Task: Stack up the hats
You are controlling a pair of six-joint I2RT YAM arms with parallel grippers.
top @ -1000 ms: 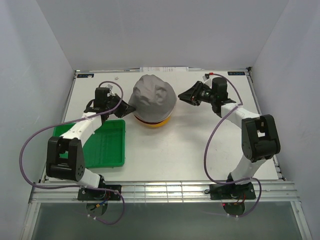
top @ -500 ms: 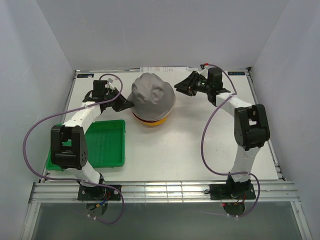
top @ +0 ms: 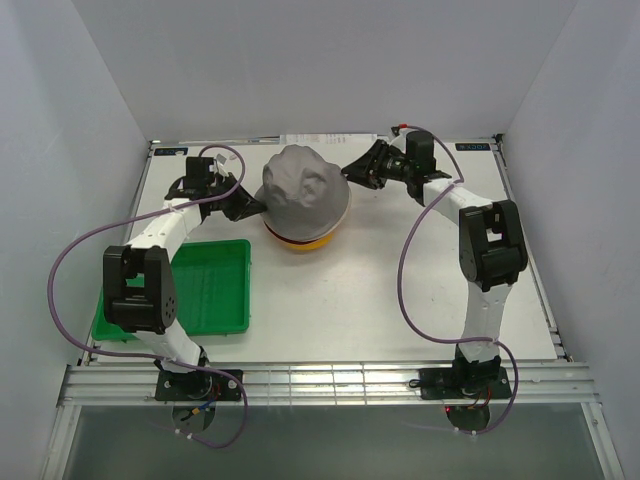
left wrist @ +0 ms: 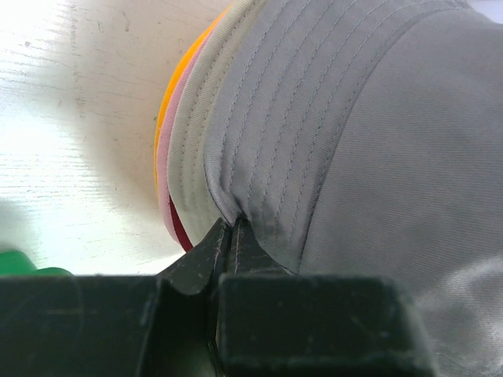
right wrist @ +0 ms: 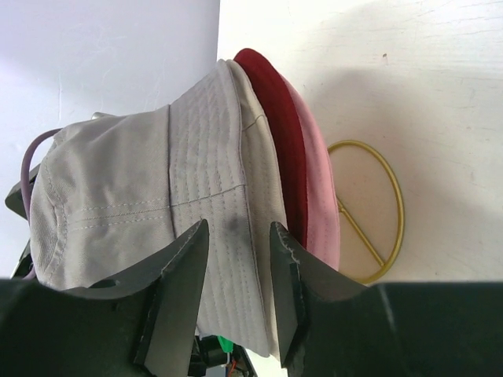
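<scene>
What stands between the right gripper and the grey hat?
Nothing visible. The right gripper is open, its fingers at the brim of the grey hat; the left gripper pinches that brim on the opposite side.

Hats (top: 305, 195) sit stacked on the table (top: 400, 290), tray (top: 215, 290) at near left.

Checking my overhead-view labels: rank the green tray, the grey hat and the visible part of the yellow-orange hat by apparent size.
1. green tray, largest even though it is partly covered.
2. grey hat, on top of the stack.
3. yellow-orange hat, which shows only as a sliver at the bottom of the stack.
</scene>
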